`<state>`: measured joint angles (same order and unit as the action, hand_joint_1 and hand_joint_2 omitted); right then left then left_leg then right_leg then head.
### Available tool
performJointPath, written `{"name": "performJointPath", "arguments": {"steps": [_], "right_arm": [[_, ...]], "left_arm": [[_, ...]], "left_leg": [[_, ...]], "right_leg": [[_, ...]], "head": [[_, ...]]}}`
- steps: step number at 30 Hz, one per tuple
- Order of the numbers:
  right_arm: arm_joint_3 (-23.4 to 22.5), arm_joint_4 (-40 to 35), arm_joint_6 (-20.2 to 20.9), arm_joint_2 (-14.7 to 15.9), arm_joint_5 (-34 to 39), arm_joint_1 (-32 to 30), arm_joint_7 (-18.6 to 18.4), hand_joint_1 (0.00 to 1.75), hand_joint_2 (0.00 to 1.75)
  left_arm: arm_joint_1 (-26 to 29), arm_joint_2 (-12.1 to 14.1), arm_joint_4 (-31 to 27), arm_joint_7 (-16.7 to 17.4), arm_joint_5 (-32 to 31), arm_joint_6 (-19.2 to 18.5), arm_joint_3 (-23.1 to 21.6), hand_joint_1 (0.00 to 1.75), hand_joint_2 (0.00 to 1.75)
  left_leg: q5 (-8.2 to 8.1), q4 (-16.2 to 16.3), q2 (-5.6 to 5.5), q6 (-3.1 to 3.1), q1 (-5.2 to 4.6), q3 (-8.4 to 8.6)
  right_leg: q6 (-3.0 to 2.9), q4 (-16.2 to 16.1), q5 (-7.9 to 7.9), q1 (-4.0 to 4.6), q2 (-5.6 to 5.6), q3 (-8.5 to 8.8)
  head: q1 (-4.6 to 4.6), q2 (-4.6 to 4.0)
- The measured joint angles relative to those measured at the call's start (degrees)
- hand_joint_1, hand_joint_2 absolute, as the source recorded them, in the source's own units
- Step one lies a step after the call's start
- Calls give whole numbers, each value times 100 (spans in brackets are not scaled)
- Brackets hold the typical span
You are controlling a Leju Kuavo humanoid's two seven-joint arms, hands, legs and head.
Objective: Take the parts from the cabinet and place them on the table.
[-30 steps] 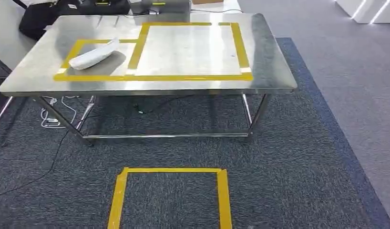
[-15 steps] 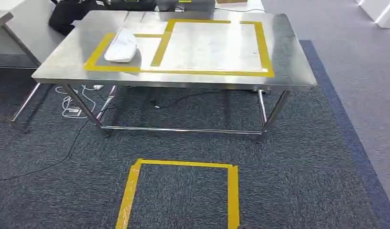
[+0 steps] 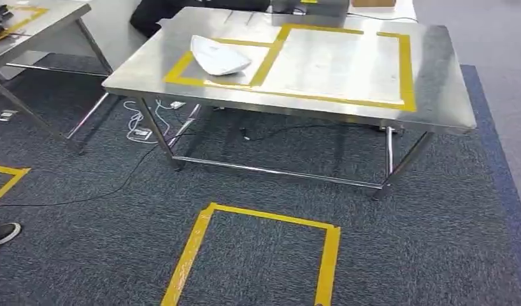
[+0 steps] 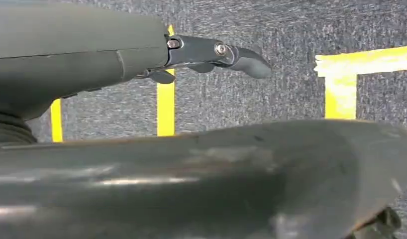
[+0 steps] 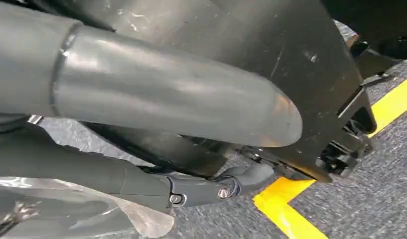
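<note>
Over carpet (image 5: pixel 370 199), right hand (image 5: pixel 142 164) empty.

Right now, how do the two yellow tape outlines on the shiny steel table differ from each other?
The smaller yellow tape rectangle on the steel table holds a white bagged part; the larger yellow tape rectangle beside it holds nothing. The larger one has a gap in its far edge; the smaller one's visible edges run unbroken. They share one tape strip as a common side, and both are the same yellow.
</note>
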<state>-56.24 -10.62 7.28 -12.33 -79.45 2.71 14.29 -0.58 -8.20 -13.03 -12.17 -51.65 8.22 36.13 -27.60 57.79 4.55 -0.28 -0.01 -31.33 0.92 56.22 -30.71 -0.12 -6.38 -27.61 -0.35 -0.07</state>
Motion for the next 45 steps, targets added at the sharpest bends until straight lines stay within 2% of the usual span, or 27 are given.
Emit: {"name": "performJointPath", "arguments": {"steps": [3, 5, 7, 9, 10, 12, 13, 14, 15, 18, 19, 21, 23, 25, 26, 28, 29, 30, 33, 34, 35, 36, 39, 41, 43, 44, 45], "right_arm": [[44, 0, -4, 0, -48, 13, -26, 0, 0], [101, 0, 0, 7, -92, 28, -22, 0, 0], [131, 0, 0, 7, -105, 21, -22, 0, 0], [144, 0, 0, 11, -131, 26, -24, 0, 0], [151, 0, 0, 13, -146, 32, -28, 0, 0], [190, 0, 0, 15, -164, 37, -44, 0, 0], [206, 0, -2, 15, -135, 34, -48, 0, 0], [205, 0, -2, 17, -61, 26, -33, 0, 0], [203, 0, -2, 15, 3, 17, -11, 0, 0], [122, 2, 4, 15, 267, -7, 81, 0, 0], [98, 7, 22, 11, 297, -19, 109, 0, 0], [83, 9, 44, 24, 324, -39, 133, 0, 0], [66, 9, 48, 39, 324, -85, 136, 0, 0], [37, 9, 48, 55, 324, -91, 133, 0, 0], [33, 9, 50, 57, 326, -87, 131, 0, 0], [13, 9, 52, 57, 348, -88, 114, 0, 0], [-13, 9, 52, 57, 361, -94, 116, 0, 0], [-22, 9, 52, 57, 363, -102, 127, 0, 0], [-37, 9, 132, 63, 526, -102, 175, 0, 0], [-141, 9, 261, 76, 915, -106, 266, 0, 0], [-319, 5, 392, 96, 1265, -110, 383, 0, 0], [-523, 0, 481, 96, 1443, -108, 437, 0, 0], [-741, 0, 501, 101, 1353, -102, 378, 0, 0], [-793, 0, 509, 107, 1281, -97, 389, 0, 0], [-804, 0, 509, 107, 1191, -95, 422, 0, 0], [-804, 0, 498, 107, 1165, -94, 424, 0, 0], [-804, 0, 474, 105, 1136, -97, 426, 0, 0]], "left_arm": [[31, 2, 11, 0, -112, 0, -42, 0, 0], [31, 0, 13, 2, -138, -7, -87, 0, 0], [-10, -9, 15, 2, -170, -18, -125, 0, 0], [-10, -9, 24, 2, -177, -24, -131, 0, 0], [-3, -7, 26, 2, -184, -31, -133, 0, 0], [0, -7, 28, -2, -188, -37, -146, 0, 0], [-4, -9, 28, -26, -184, -33, -149, 0, 0], [-9, -15, 28, -48, -173, -15, -146, 0, 0], [-29, -13, 28, -61, -166, 9, -146, 0, 0], [6, -31, 35, -118, -162, 88, -146, 0, 0], [9, -24, 39, -118, -181, 116, -146, 0, 0], [10, -61, 46, -116, -197, 142, -149, 0, 0], [-17, -70, 48, -116, -197, 149, -151, 0, 0], [-4, -79, 52, -114, -197, 149, -151, 0, 0], [7, -79, 57, -98, -218, 149, -151, 0, 0], [3, -79, 59, -46, -304, 164, -162, 0, 0], [-10, -83, 59, -42, -324, 177, -175, 0, 0], [-45, -85, 59, -37, -350, 184, -197, 0, 0], [-60, -76, 61, -28, -348, 201, -212, 0, 0], [-55, -79, 66, -17, -280, 214, -210, 0, 0], [-43, -87, 63, -17, -219, 249, -201, 0, 0], [-51, -92, 63, -24, -177, 273, -186, 0, 0], [-71, -124, 65, -50, -214, 301, -181, 0, 0], [-63, -125, 66, -24, -221, 315, -175, 0, 0], [-56, -122, 63, 15, -214, 315, -146, 0, 0], [-55, -122, 66, 46, -197, 304, -131, 0, 0], [-60, -118, 66, 90, -194, 302, -120, 0, 0]], "left_leg": [[21, -21, -181, 104, -11, -61], [62, -47, -291, 186, 23, -61], [81, -47, -428, 236, 5, -96], [91, -42, -591, 255, -29, -110], [92, -39, -671, 256, -42, -106], [94, -15, -848, 254, -51, -100], [92, 7, -924, 249, -51, -105], [98, 19, -981, 227, -45, -136], [96, 89, -1072, 200, -63, -196], [171, 67, -1267, 85, -25, -271], [129, 109, -1244, 71, -29, -288], [-214, 619, -680, -14, -59, -505], [-602, 1487, -543, -69, -13, -893], [-610, 1786, -515, -106, 40, -1008], [-452, 1600, -503, -115, 59, -911], [85, 580, -348, -99, 70, -379], [109, 225, -24, -72, 37, -207], [39, 106, 123, -22, -48, -156], [6, 127, -79, 104, -53, -218], [45, 81, -152, 164, -23, -198], [59, 67, -214, 190, -9, -198], [73, 67, -267, 232, -6, -209], [72, 69, -494, 269, -22, -216], [71, 71, -673, 270, -27, -193], [68, 75, -856, 264, -22, -162], [64, 84, -929, 246, -15, -163], [55, 129, -992, 203, -60, -194]], "right_leg": [[105, -25, -15, -10, -159, 40], [155, 277, -291, -55, 453, -122], [144, 1206, -754, -49, 600, -544], [124, 1869, -909, -39, 621, -892], [108, 1784, -767, -38, 626, -868], [64, 938, -197, -40, 688, -504], [41, 436, 58, -47, 850, -287], [24, 258, -31, -70, 1188, -209], [40, 74, -29, -94, 1208, -164], [7, 137, -15, -55, 1034, -140], [-39, 80, 18, -117, 925, -109], [-83, 68, 17, -101, 761, -90], [-104, 69, -2, -87, 553, -83], [-104, 71, -22, -86, 388, -73], [-101, 71, -31, -86, 326, -65], [-54, 71, -73, -88, 187, -6], [-13, 69, -99, -78, 141, 9], [36, 93, -138, -26, 78, -38], [91, 51, -166, -17, -134, 73], [137, 66, -201, -41, -79, 93], [145, 180, -317, -66, 261, 2], [148, 505, -511, -69, 480, -149], [158, 1857, -980, -60, 621, -857], [145, 1771, -685, -58, 631, -932], [126, 829, -85, -72, 713, -564], [123, 360, 91, -99, 951, -384], [123, 241, 4, -118, 1150, -326]], "head": [[-11, 0], [44, -2], [54, 0], [59, -2], [59, 0], [59, 0], [61, 0], [54, 0], [50, -2], [57, 0], [59, 0], [-37, 0], [-26, 0], [-29, 0], [-31, 0], [-31, 0], [-33, 0], [-46, 0], [4, 0], [-14, -2], [28, -2], [33, 0], [52, 0], [50, 0], [55, 0], [54, 0], [52, 0]]}}
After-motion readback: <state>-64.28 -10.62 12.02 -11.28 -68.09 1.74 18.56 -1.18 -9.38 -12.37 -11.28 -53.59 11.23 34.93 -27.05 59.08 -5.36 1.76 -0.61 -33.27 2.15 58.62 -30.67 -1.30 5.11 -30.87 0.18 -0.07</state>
